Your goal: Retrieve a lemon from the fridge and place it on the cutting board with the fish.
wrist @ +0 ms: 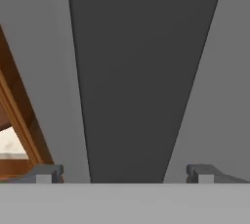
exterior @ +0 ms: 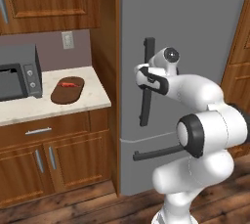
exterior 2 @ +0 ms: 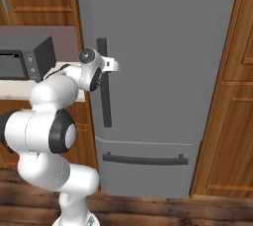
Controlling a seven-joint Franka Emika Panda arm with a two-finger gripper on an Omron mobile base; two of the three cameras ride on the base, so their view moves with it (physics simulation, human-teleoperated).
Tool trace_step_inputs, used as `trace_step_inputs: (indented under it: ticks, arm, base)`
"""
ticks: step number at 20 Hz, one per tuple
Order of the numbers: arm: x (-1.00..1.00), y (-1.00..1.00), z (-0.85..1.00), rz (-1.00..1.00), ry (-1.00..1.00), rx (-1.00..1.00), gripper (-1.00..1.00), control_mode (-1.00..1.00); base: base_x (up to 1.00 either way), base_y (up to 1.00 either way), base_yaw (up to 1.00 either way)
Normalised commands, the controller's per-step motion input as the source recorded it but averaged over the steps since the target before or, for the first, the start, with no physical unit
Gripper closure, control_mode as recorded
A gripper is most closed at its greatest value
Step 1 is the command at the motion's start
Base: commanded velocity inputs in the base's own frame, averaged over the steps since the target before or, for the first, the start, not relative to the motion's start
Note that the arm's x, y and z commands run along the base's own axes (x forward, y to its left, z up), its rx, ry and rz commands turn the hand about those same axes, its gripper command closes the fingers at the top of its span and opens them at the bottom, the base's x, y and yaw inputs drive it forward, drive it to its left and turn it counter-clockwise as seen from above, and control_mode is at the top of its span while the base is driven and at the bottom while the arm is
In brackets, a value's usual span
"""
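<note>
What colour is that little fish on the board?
Red-orange; the fish shows best in the left base view.

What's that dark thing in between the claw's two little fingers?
That is the fridge's long upright door handle. In the hand view the dark bar runs straight up between the open claw's two fingertips, with grey fridge door on either side.

The fridge [exterior 2: 163, 72] is tall and grey, its door closed; the long dark vertical handle [wrist: 141, 71] stands between the open fingers of the claw [wrist: 124, 173]. Well to the claw's left, the brown oval cutting board [exterior: 67, 90] lies flat with the small red-orange fish [exterior: 68, 84] on it.
</note>
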Motion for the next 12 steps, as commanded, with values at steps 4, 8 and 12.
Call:
trace_step_inputs:
  ticks: [4,8,12]
  arm:
    - [0.26,0.00,0.00,0.00,-0.02,0.00,-1.00,-1.00]
    - [0.31,0.00,0.00,0.00,-0.01,0.00,-1.00,-1.00]
    - [0.41,0.02,0.00,0.00,0.00,0.00,1.00,-1.00]
  base:
    - [0.00,0.00,0.00]
    - [0.00,0.00,0.00]
    - [0.00,0.00,0.00]
